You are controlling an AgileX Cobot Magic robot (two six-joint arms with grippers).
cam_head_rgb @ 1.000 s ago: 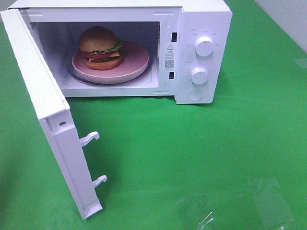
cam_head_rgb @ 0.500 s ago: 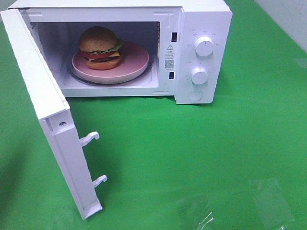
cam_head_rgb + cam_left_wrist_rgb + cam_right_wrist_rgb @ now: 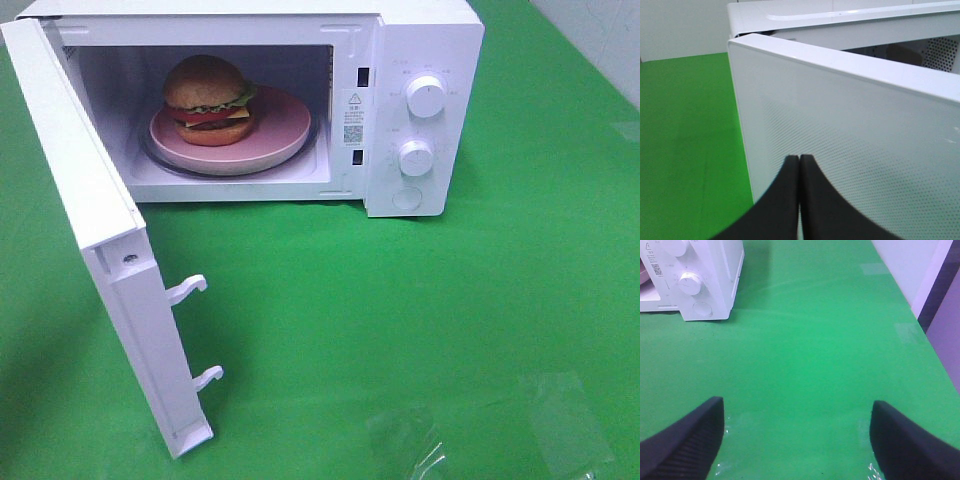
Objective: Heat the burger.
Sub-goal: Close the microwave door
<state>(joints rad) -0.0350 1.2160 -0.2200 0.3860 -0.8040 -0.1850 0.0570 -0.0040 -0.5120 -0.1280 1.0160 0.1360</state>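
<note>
Burger on pink plate inside open microwave
Glossy golden-brown bun, red tomato, green lettuce, dark patty. Left pincer tips together beside the door; right pincer spread wide over green desk.

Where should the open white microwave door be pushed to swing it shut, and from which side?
Probably the outer face of the white microwave door near its free corner, coming from the left: it is a thin flat panel standing upright, so shut jaws could push it there. That spot is far from the hinge and clear of the two white latch hooks on the free edge.
</note>
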